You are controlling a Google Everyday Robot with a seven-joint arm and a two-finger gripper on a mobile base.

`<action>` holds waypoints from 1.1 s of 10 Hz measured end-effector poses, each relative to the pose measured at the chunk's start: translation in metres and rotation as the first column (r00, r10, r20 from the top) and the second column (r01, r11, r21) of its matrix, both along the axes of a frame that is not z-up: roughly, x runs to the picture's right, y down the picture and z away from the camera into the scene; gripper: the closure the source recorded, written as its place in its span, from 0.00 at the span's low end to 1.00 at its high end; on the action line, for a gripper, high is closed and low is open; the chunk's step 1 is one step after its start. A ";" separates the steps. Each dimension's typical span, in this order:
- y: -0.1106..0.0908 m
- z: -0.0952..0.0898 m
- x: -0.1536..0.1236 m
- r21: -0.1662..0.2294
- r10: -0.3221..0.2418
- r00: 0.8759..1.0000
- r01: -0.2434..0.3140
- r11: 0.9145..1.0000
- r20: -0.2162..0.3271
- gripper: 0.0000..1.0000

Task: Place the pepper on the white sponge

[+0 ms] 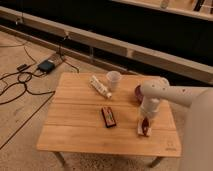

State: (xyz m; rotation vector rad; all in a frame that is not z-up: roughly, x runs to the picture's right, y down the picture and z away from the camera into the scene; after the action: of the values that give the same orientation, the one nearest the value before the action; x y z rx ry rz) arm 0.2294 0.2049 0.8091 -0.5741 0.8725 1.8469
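From the one camera, the gripper (145, 120) is hovering low near the bench's right front corner, seemingly pinching the pepper (145, 126) over the sponge (144, 130), so it should be releasing gently and lifting straight.

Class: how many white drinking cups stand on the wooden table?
1: the white cup stands at the table's far edge, beside the white tube-shaped bottle. The claw is over the off-white sponge at front right.
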 end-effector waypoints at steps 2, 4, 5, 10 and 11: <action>-0.003 -0.003 -0.006 0.009 0.000 1.000 -0.001 1.000 0.011 0.20; -0.008 -0.007 -0.010 0.020 -0.001 1.000 0.001 1.000 0.017 0.20; -0.015 -0.012 -0.014 0.037 -0.004 1.000 0.003 0.999 0.021 0.20; -0.085 -0.056 -0.069 0.219 -0.111 0.990 0.088 0.972 0.093 0.20; -0.096 -0.067 -0.085 0.249 -0.138 0.984 0.106 0.963 0.115 0.20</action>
State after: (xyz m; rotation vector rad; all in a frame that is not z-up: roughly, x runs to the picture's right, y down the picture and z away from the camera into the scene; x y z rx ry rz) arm 0.1440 0.1093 0.7425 -0.4715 0.5720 1.7495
